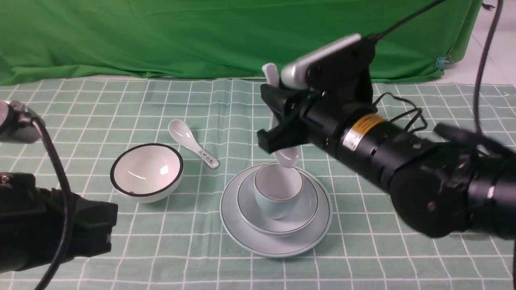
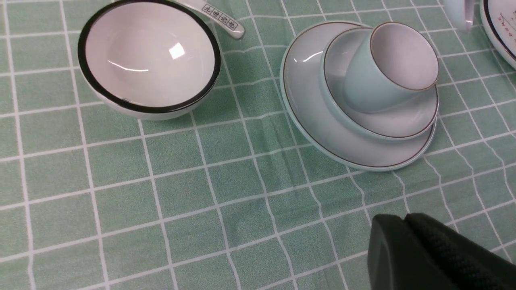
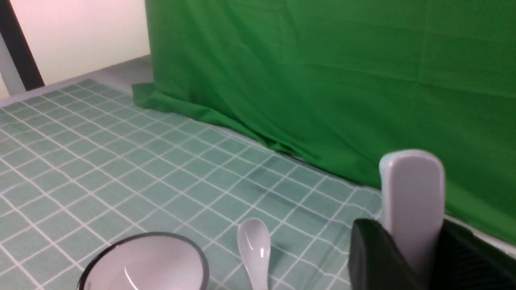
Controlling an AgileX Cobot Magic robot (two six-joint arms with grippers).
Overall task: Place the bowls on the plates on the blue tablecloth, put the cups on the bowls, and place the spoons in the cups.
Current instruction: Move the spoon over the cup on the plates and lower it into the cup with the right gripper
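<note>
Slanting in from the right, the right gripper (image 1: 276, 121) grasps the pale blue spoon (image 1: 288, 157) upright, its scoop at the mouth of the single pale blue cup (image 1: 278, 189), which is stacked on the pale blue bowl (image 1: 298, 219) and pale blue plate (image 1: 242, 233), while the second spoon (image 1: 193, 143) and the second bowl (image 1: 147, 171) lie on the blue tablecloth (image 1: 121, 100) and the left gripper (image 2: 403, 229) is clenched.

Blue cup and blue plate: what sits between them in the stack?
The shallow blue bowl: it rests on the plate and the cup sits in it, clearest in the left wrist view.

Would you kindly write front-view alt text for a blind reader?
The right gripper holds a pale spoon nearly upright, its scoop at the mouth of a blue cup stacked in a blue bowl on a blue plate. A white bowl and patterned spoon lie left of it.
</note>
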